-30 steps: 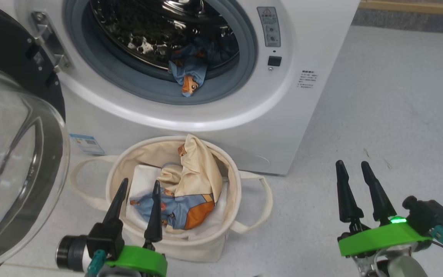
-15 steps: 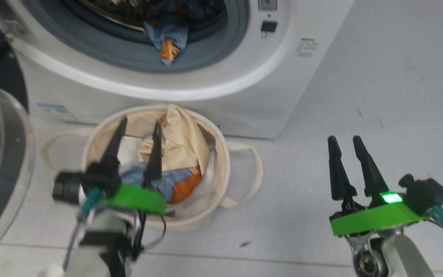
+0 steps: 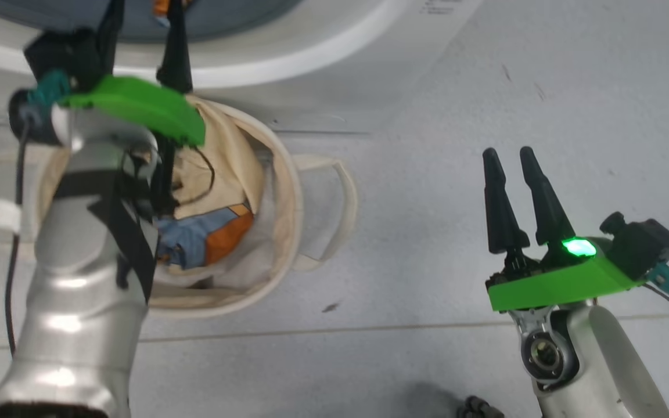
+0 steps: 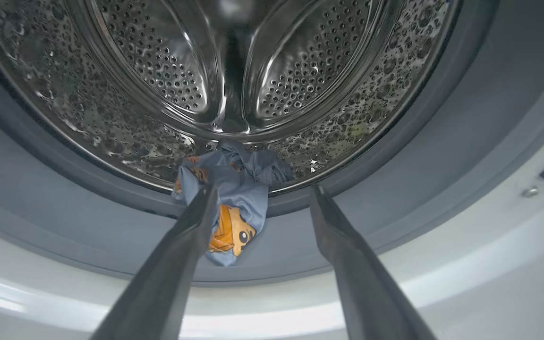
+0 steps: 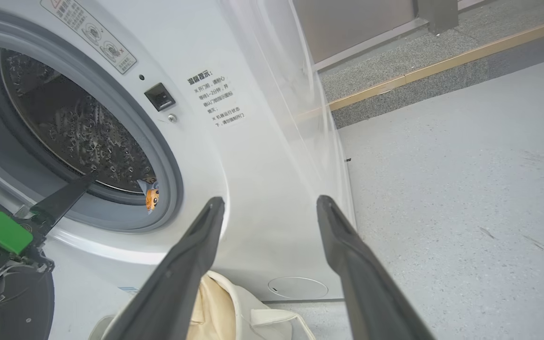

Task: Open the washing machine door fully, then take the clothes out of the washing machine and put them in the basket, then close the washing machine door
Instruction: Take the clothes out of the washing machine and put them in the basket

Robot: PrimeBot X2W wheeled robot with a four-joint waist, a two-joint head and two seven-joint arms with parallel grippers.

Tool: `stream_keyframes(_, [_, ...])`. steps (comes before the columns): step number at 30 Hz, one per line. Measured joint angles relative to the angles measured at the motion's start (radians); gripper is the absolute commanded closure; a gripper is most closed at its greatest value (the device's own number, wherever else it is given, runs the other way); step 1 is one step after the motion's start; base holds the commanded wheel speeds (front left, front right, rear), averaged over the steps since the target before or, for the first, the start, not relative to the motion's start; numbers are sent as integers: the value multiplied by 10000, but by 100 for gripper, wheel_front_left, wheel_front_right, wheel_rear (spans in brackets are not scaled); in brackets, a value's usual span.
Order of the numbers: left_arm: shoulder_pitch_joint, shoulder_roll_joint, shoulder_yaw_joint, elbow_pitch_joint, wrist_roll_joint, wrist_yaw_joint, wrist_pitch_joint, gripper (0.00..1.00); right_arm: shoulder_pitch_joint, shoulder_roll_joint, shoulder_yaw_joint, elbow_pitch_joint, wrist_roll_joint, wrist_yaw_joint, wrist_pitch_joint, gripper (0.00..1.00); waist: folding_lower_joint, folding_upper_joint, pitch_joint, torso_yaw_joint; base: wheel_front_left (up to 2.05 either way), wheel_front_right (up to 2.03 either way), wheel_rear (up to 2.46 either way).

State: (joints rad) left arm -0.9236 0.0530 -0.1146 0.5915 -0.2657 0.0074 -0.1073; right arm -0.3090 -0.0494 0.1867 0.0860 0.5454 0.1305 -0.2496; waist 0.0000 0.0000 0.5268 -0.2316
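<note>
The washing machine (image 5: pixel 262 141) stands with its porthole uncovered. The washing machine door shows as a black rim (image 5: pixel 21 302) at the lower left of the right wrist view, swung aside. A light blue garment with an orange bear print (image 4: pixel 248 198) hangs over the drum's lip onto the grey gasket (image 4: pixel 395 198). My left gripper (image 4: pixel 262 189) is open just in front of it, its left finger overlapping the cloth. More clothes (image 3: pixel 207 232), cream, blue and orange, lie in the basket (image 3: pixel 288 191) below. My right gripper (image 3: pixel 509 154) hangs open and empty over the floor to the right.
The basket sits on the grey floor right against the machine's front, one loop handle (image 3: pixel 343 203) pointing right. My left forearm (image 3: pixel 90 278) crosses above the basket. Open floor lies to the right of the machine, with a raised kerb (image 5: pixel 442 66) behind.
The head camera has tilted down. My left arm has reached forward to the porthole, still open. The right gripper has moved a little.
</note>
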Motion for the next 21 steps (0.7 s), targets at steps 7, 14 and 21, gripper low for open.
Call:
stream_keyframes(7, [-1707,77,228,1843,-36,364,639,0,-245,0,161,-42,201,0,0,0,0,0,702,-550,0,0,0])
stream_keyframes(14, [-3442,445,326,3753,98,1078,982,0,-523,0,307,-173,286,0,0,0,0,0,1228,-860,0,0,0])
stream_keyframes(21, [-4188,523,297,4867,90,878,704,0,-611,0,472,-278,462,0,0,0,0,0,1560,-1116,0,0,0])
